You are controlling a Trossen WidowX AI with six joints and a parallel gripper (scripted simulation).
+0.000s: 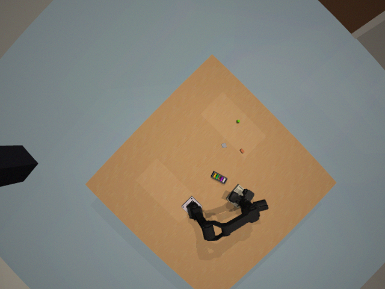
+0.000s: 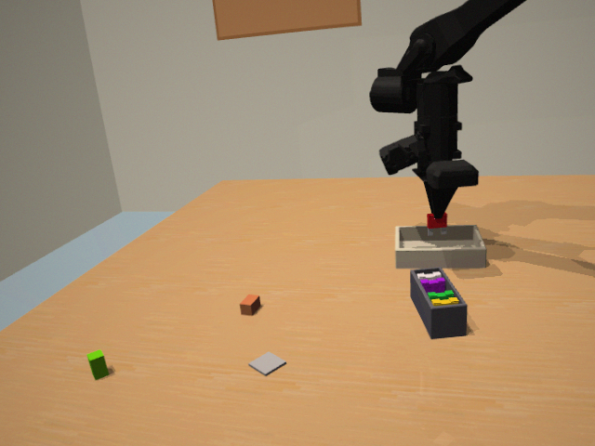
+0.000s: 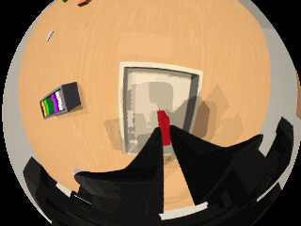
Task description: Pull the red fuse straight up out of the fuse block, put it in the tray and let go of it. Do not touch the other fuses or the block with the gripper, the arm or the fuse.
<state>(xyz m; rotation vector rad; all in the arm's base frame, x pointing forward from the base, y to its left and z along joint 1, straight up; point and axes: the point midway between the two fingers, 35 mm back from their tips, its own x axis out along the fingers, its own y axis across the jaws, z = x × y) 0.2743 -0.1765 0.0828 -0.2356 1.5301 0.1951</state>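
My arm (image 1: 230,222) is reaching over the tray (image 1: 235,193), hiding part of it, the fuse block (image 1: 218,176) lying near.

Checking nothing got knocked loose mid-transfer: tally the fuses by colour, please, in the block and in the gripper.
Red fuse, held in the gripper over the tray: 1
White fuse: 1
Purple fuse: 1
Green fuse: 1
Yellow fuse: 1
Total: 5, with 4 in the fuse block.

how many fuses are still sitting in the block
4, in a row in the fuse block: white fuse, purple fuse, green fuse, yellow fuse. None seem hidden.
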